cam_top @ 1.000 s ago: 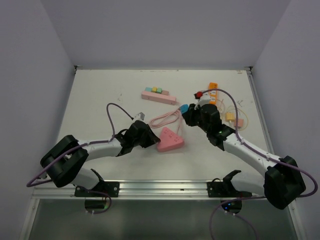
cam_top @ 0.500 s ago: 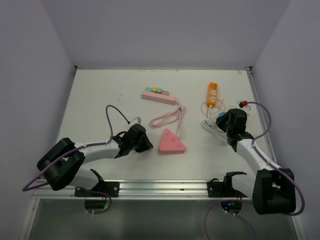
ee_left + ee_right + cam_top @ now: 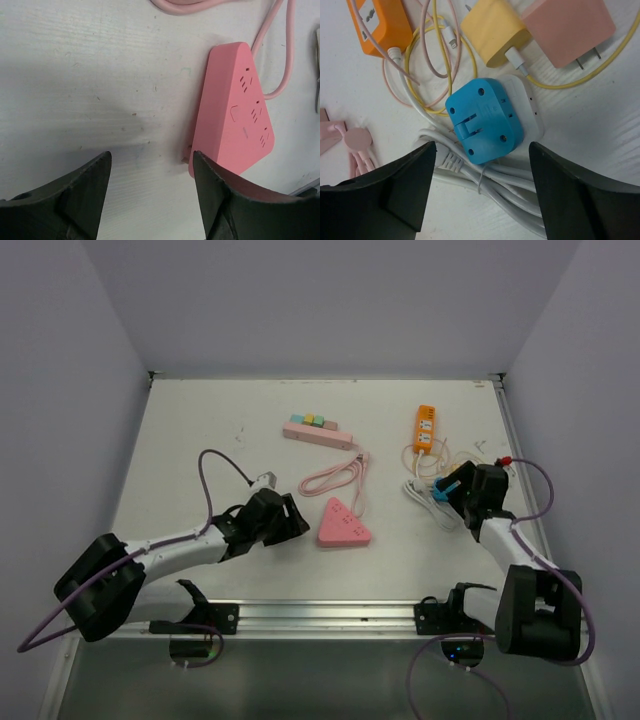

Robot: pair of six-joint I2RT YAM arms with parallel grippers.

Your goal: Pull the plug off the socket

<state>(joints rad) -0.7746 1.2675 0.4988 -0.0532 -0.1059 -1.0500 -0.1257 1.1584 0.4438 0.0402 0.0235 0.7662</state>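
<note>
The pink triangular socket lies flat at mid-table with nothing plugged into it. My left gripper is open just left of it, and its right finger is just clear of the socket's near corner. The blue plug lies prongs-up at the right, on a white block and a coiled white cable. My right gripper hangs open over the plug, one finger on each side, holding nothing.
A pink power strip with coloured plugs lies at the back. An orange power strip sits back right. A yellow charger, a pink charger and thin yellow and pink cords crowd the plug. The socket's pink cord loops behind it.
My right arm carried the blue plug from beside the socket to the right side and opened, leaving it on the white cable. My left gripper opened beside the socket.
</note>
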